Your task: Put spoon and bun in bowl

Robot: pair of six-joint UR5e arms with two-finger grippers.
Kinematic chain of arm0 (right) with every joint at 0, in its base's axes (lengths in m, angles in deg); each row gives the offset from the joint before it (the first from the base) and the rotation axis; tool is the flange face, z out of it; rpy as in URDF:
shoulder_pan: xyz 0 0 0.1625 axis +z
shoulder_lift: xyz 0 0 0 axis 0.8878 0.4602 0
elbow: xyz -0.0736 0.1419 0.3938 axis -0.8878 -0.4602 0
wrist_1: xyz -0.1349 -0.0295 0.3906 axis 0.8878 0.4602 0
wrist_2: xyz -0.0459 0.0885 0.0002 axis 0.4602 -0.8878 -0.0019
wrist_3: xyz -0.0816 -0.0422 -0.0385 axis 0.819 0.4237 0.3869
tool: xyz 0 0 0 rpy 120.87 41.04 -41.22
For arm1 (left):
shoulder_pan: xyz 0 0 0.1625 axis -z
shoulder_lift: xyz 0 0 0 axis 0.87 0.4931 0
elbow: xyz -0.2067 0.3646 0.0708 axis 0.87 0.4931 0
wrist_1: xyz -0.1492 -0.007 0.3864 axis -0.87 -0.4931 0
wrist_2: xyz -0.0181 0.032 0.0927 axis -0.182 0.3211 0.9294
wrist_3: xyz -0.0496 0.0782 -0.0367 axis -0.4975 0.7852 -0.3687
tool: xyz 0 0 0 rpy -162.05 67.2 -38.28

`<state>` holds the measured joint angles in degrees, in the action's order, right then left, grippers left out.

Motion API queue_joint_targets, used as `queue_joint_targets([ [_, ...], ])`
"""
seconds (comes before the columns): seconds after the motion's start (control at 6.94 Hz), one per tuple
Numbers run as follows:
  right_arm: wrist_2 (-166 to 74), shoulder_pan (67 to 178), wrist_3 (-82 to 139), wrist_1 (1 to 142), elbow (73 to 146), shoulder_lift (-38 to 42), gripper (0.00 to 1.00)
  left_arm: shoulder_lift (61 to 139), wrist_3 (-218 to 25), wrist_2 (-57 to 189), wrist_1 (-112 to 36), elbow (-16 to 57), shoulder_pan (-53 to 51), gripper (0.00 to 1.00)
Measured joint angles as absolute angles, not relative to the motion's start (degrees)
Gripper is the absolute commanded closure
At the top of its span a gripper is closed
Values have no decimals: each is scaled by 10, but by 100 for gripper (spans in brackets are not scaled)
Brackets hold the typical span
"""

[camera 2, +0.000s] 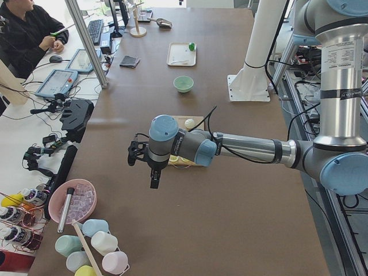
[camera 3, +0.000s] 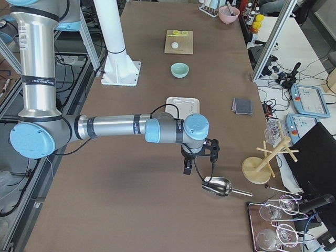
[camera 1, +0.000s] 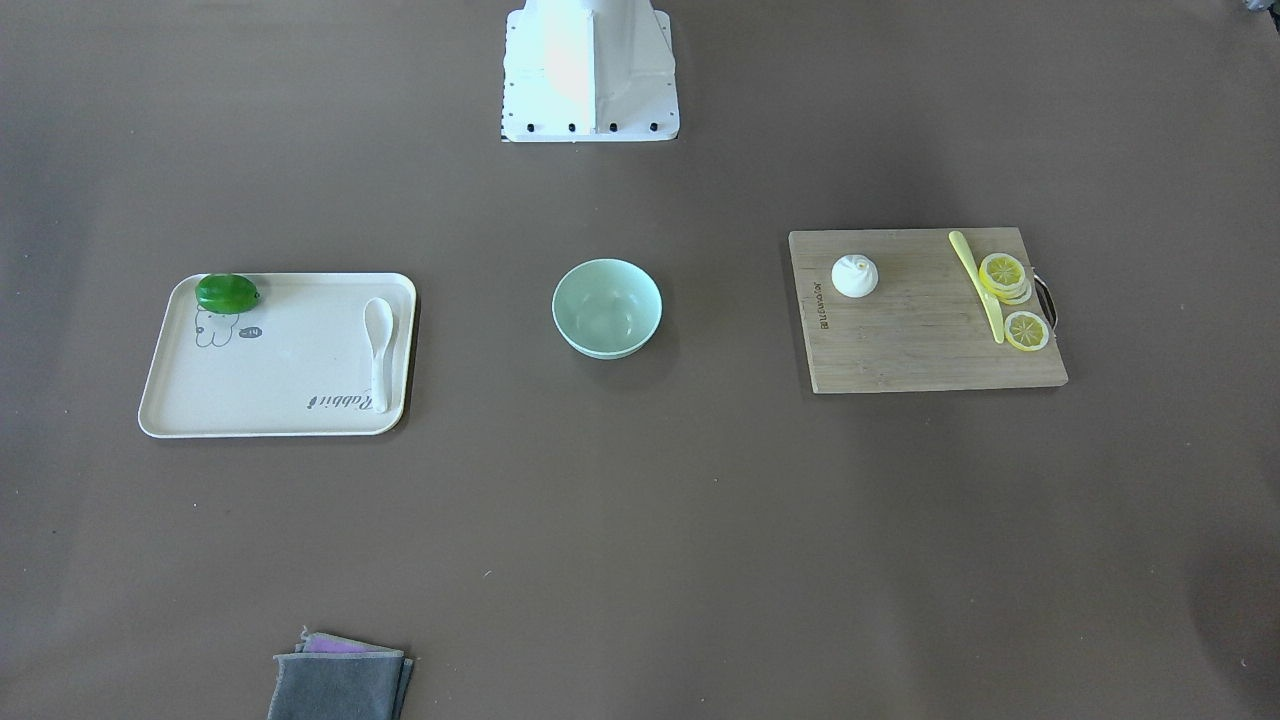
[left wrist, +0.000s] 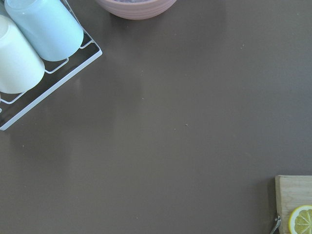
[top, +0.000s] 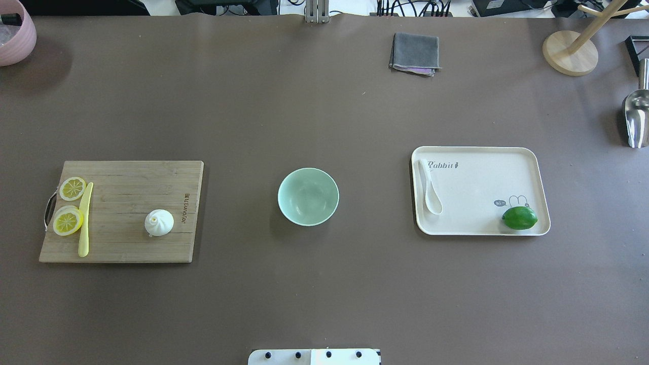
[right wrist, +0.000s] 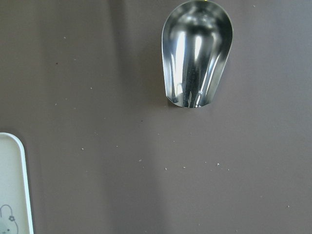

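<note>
The mint-green bowl (top: 308, 196) stands empty at the table's middle. The white spoon (top: 430, 190) lies at the left edge of a cream tray (top: 481, 172) to the bowl's right. The white bun (top: 159, 223) sits on a wooden cutting board (top: 127, 192) to the bowl's left. My left gripper (camera 2: 150, 175) shows only in the exterior left view, above the table beyond the board, far from the bun. My right gripper (camera 3: 198, 164) shows only in the exterior right view, past the tray near a metal scoop (camera 3: 218, 186). Both are open.
A green lime (top: 519, 218) lies on the tray. Lemon slices (top: 68, 221) and a pale-yellow knife (top: 84, 219) lie on the board. A folded grey cloth (top: 415, 53), a wooden stand (top: 570, 52) and a pink bowl (top: 15, 38) are at the table's far edge.
</note>
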<state>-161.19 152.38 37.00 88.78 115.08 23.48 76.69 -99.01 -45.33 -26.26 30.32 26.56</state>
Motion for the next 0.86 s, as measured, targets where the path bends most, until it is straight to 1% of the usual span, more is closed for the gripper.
queue_joint_targets([
  [0.43, -1605, 1489, 370, 872, 1185, 212, 0, 798, -999, -479, -293, 333, 239, 2],
  [0.86, -1608, 1406, 334, 774, 1180, 204, 0, 828, -1080, -493, -359, 325, 181, 2],
])
